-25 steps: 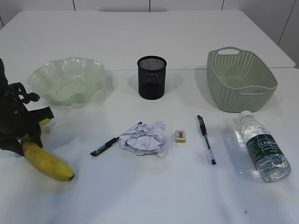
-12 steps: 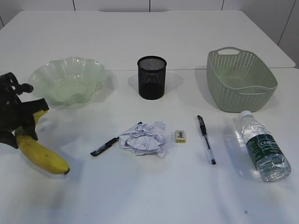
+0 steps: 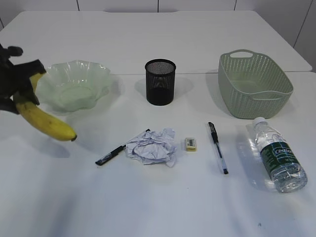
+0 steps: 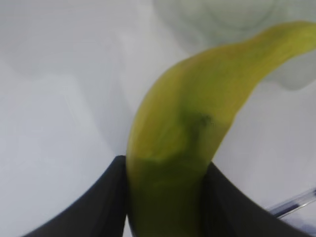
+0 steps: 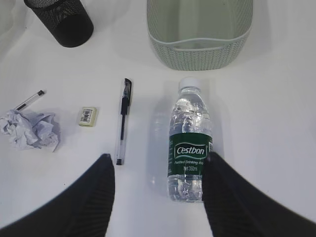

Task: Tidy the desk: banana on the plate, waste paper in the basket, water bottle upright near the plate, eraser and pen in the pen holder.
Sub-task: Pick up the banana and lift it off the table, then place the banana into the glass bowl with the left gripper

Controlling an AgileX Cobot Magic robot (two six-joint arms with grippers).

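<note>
My left gripper is shut on the yellow banana and holds it in the air just left of the pale green glass plate; the banana fills the left wrist view. The crumpled waste paper lies mid-table with one pen at its left, the eraser at its right and a second pen further right. The water bottle lies on its side. The black mesh pen holder and green basket stand behind. My right gripper is part open, held high on the near side of the bottle.
The table's far half behind the plate, holder and basket is a bare white surface. The right wrist view also shows the basket, pen holder, pen, eraser and paper.
My left gripper has lifted the banana off the table and carried it up and back toward the plate. Nothing else on the table has moved.
</note>
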